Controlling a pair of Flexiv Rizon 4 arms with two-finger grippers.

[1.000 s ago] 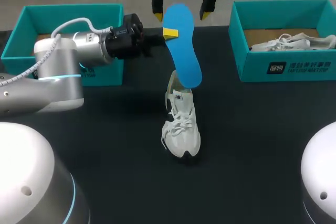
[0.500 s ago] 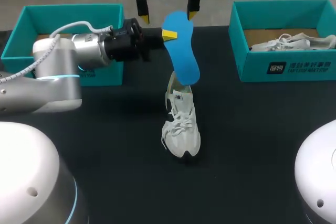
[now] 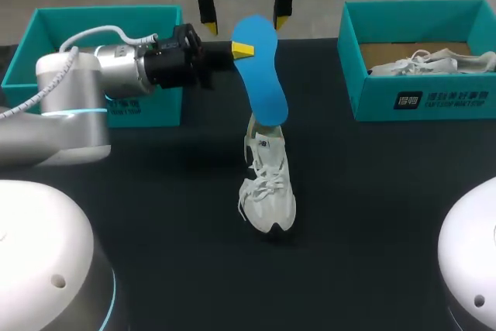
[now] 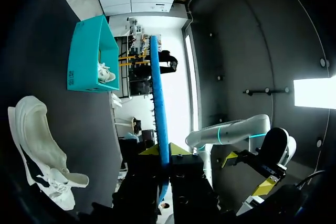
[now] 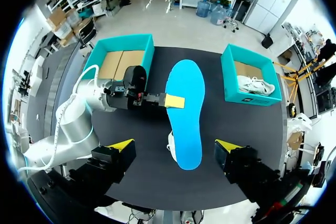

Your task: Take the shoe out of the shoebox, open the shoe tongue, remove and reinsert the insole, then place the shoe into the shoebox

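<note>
One blue insole (image 3: 259, 71) in left pincer (image 3: 243, 50) points lengthwise at shoe (image 3: 267, 191).

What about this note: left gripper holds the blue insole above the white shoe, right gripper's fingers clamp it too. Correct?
No. The right gripper is open, hanging clear above the blue insole, as the right wrist view shows. The left gripper alone holds it above the white shoe.

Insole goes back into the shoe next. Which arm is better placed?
Left. The left gripper is shut on the blue insole, whose lower end hangs over the white shoe; the right gripper hovers open, empty, above.
</note>
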